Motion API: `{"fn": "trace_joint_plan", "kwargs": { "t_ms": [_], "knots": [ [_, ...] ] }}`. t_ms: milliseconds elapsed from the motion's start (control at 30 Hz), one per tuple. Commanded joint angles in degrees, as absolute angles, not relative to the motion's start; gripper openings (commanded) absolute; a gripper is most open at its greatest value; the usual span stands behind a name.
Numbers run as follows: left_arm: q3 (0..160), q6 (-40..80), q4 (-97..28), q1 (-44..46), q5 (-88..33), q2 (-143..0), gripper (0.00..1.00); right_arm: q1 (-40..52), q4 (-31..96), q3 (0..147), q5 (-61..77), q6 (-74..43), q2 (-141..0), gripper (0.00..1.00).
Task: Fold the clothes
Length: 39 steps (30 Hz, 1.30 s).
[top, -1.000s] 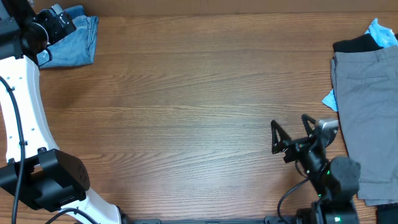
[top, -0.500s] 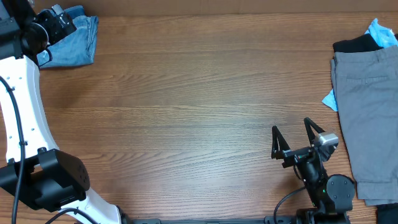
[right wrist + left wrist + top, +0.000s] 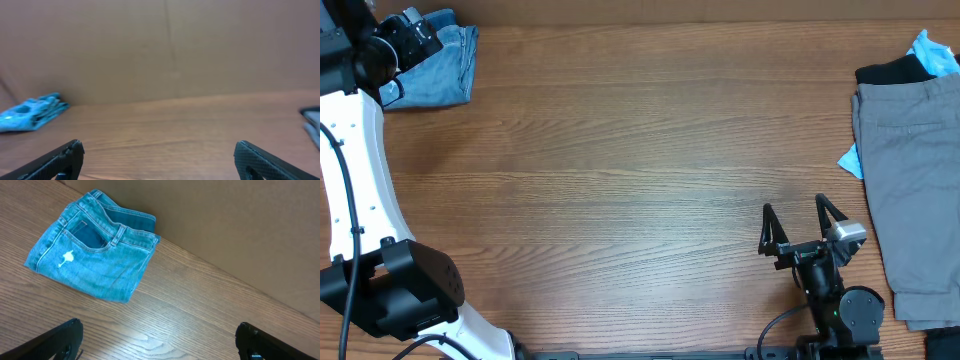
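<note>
Two grippers, both spread wide and empty. Grey shorts [image 3: 915,180] lie flat just right of the right gripper [image 3: 793,205], long axis front to back. Folded jeans [image 3: 95,255] sit before the left gripper [image 3: 159,328].

You've got a brown wooden table [image 3: 620,150] with folded light-blue jeans [image 3: 445,70] at its far-left corner. At the right edge grey shorts [image 3: 910,180] lie flat, a black garment [image 3: 890,72] and bright-blue cloth [image 3: 935,50] just beyond them
</note>
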State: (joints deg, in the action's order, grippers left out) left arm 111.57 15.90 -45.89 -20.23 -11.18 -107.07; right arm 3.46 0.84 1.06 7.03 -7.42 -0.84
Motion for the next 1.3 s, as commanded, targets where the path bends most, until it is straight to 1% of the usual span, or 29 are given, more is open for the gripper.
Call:
{"fn": "trace_joint_plan", "kwargs": {
  "t_ms": [0, 1267],
  "knots": [
    [111.70, 15.20, -45.89, -19.79, -11.60, -107.61, 1.00, 3.84, 3.81, 0.45, 2.59, -7.03, -0.14, 1.00],
    [111.70, 15.20, -45.89, -19.79, -11.60, -107.61, 1.00, 3.84, 4.78, 0.47, 1.74, -7.25, -0.16, 1.00]
  ]
}}
